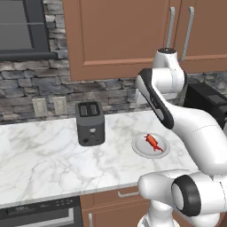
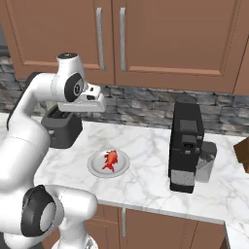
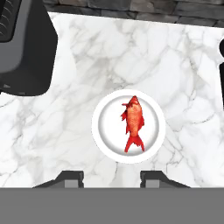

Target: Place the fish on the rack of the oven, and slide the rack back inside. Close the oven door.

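- The gripper (image 3: 112,177) hangs high above the counter, pointing straight down, its 2 dark fingertips (image 3: 70,178) poking up at the bottom of the hand view with a visible gap between them; that gap is wide, so call it open, and holding nothing.
- Directly under it, well apart: 1 fish (image 3: 133,123), red-orange, lying flat in the middle of 1 round white plate (image 3: 105,131). In the hand view its head points up the picture and its tail fans toward the fingertips.
- From the left base view the fish (image 1: 152,142) sits on the plate (image 1: 141,149) around the middle of the counter's depth, in full view beside the white arm.
- From the right base view, same pair: fish (image 2: 111,160), plate (image 2: 95,166), alone on open marble.
- Beside the plate, near but apart: 1 dark toaster (image 1: 90,123) with 2 slots on top. No brand or lettering can be made out on it.
- On the other side, well apart from the plate: 1 black coffee machine (image 2: 186,144), tall, with a greyish container against its side. No readable label there either.
- Everything stands on 1 white marble counter (image 1: 40,155).
- Behind it, a grey stone backsplash with 2 pale wall outlets (image 1: 40,106).
- Above, brown wall cabinets (image 2: 170,39) with 2 vertical silver handles in the right base view.
- Below the counter edge in the left base view, 1 dark appliance strip (image 1: 40,213); its markings are too small to read.
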Available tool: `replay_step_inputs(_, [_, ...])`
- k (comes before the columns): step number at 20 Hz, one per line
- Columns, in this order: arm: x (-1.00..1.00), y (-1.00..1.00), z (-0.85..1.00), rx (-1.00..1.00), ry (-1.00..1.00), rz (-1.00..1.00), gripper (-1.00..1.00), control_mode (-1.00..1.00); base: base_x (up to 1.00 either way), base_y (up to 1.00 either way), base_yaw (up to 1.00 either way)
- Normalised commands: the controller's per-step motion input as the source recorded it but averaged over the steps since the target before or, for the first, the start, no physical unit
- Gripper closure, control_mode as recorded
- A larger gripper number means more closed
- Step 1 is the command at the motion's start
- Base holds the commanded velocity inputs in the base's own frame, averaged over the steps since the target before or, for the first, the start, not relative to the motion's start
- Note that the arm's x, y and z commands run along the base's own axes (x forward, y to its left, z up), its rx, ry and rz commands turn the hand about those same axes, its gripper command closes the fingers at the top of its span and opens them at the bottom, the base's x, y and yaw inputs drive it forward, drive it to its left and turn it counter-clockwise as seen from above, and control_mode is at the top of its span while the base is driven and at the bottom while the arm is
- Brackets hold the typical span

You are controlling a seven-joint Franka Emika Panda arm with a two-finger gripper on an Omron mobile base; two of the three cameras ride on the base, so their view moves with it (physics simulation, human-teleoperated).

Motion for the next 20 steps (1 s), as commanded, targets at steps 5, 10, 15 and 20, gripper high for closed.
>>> replay_step_inputs(5, [-0.33, -0.03, 0.0, 0.0, -0.06, -0.01, -1.0, -1.0, 0.0, 0.0, 0.0])
replay_step_inputs(10, [-0.5, -0.21, -0.12, 0.01, -0.06, -0.02, -1.0, -1.0, 0.0, 0.0, 0.0])
replay_step_inputs(15, [-0.24, -0.39, -0.09, 0.0, 0.0, 0.0, -1.0, -1.0, 0.0, 0.0, 0.0])
replay_step_inputs(20, [-0.01, -0.26, -0.3, 0.0, 0.0, -0.05, -1.0, -1.0, 0.0, 0.0, 0.0])
